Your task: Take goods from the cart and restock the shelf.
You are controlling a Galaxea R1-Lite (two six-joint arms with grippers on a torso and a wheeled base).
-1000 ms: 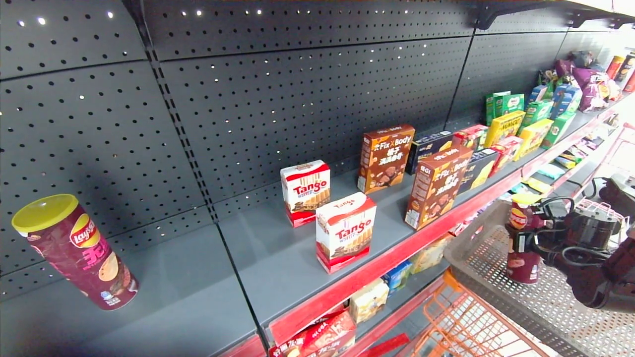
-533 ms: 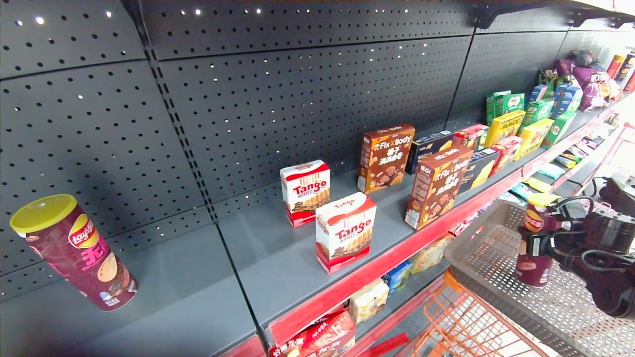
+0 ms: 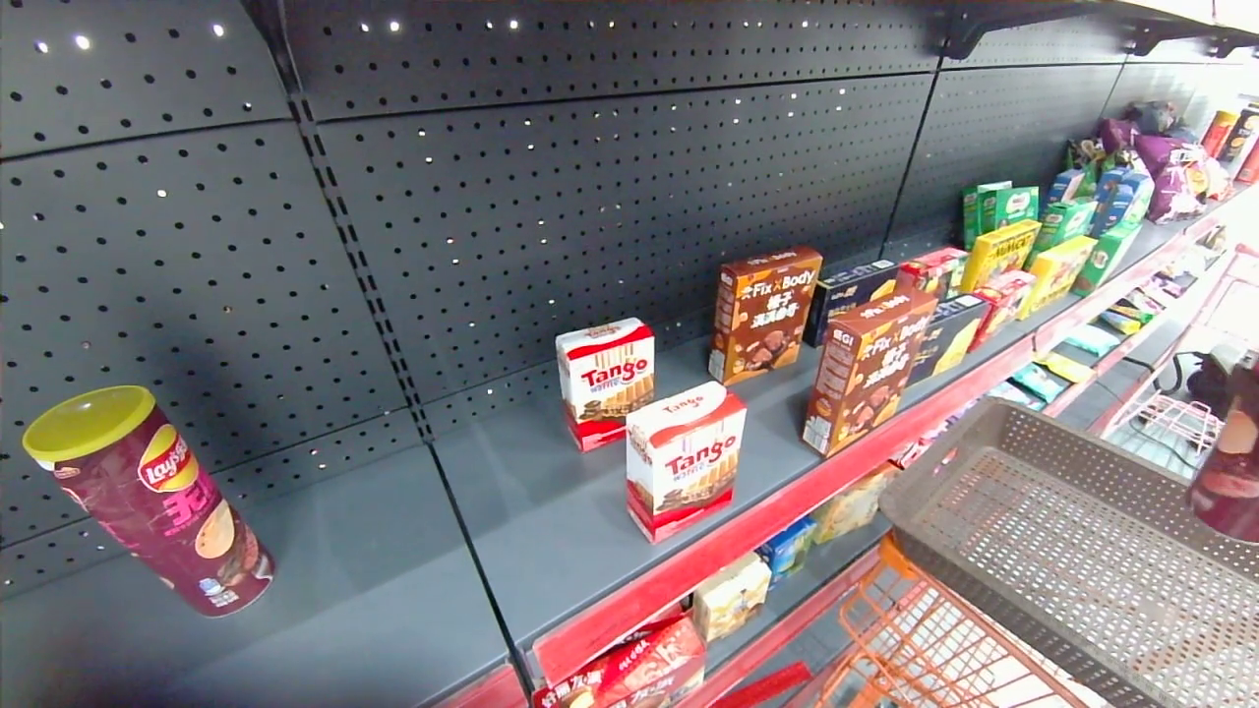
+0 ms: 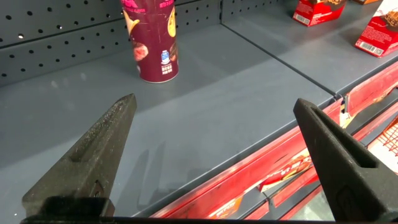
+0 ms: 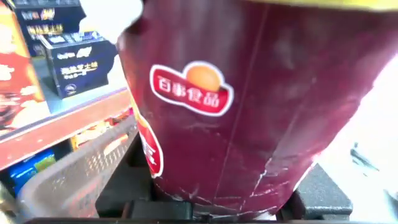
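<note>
Shelf (image 3: 551,511) of grey metal, with a red front rail (image 3: 708,560) and a dark pegboard back (image 3: 590,197), in the head view. At its left end stood the shelf can (image 3: 148,501), a maroon crisp tube with a yellow lid. It rested on its base close to the pegboard, well apart from the other goods.

The left gripper (image 4: 214,102) hung just in front of the rail before that can. Its two dark fingers (image 4: 99,149) were spread wide, with nothing between them.

The held can (image 3: 1225,472), of the same maroon kind, showed at the right edge of the head view, over the right side of the grey basket (image 3: 984,433) on the orange cart (image 3: 885,629). The picture's border cut it off. Whether its base touched the basket could not be told. In the right wrist view it stood upright, with the right gripper (image 5: 236,205) closed about its lower part.

Mid-shelf stood two white-and-red wafer boxes (image 3: 686,460), one behind the other. To their right stood two brown boxes (image 3: 864,369), and further mixed packets ran along the shelf to the far right.
</note>
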